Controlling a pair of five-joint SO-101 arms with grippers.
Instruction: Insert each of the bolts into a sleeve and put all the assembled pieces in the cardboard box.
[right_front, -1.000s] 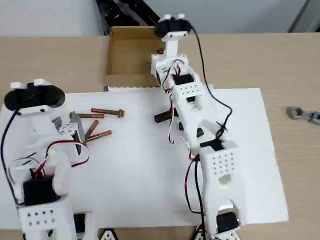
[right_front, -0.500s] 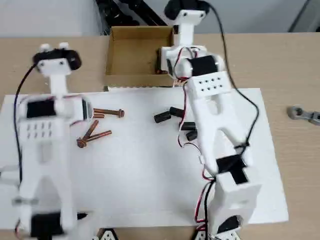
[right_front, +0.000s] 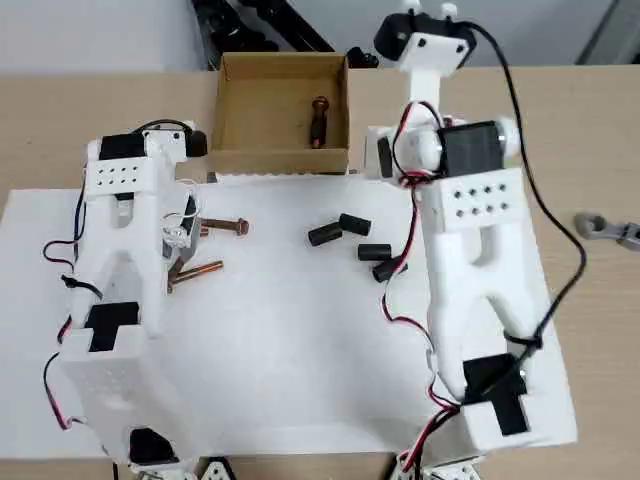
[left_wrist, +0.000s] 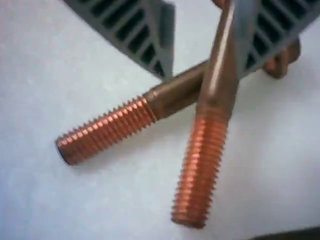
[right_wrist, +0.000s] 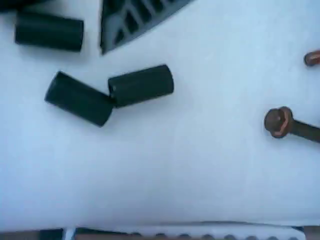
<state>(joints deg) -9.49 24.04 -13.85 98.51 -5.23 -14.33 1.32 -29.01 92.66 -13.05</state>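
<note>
While one bolt (right_front: 319, 105) lies boxed, four sleeves (right_front: 325, 235) don't.

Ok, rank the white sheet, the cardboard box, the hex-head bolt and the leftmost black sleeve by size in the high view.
White sheet, largest.
Cardboard box.
Then hex-head bolt and leftmost black sleeve: alike, the bolt longer but thinner.

The left arm (right_front: 120, 300) was extended forward from its base with the wrist pitched downward. The left gripper (left_wrist: 200, 55) pointed down, and its two ribbed grey fingers (left_wrist: 135, 30) were spread apart. The right arm (right_front: 480, 270) was extended farther forward, wrist bent over, with the right gripper (right_front: 383, 157) on the side facing the left arm.
</note>
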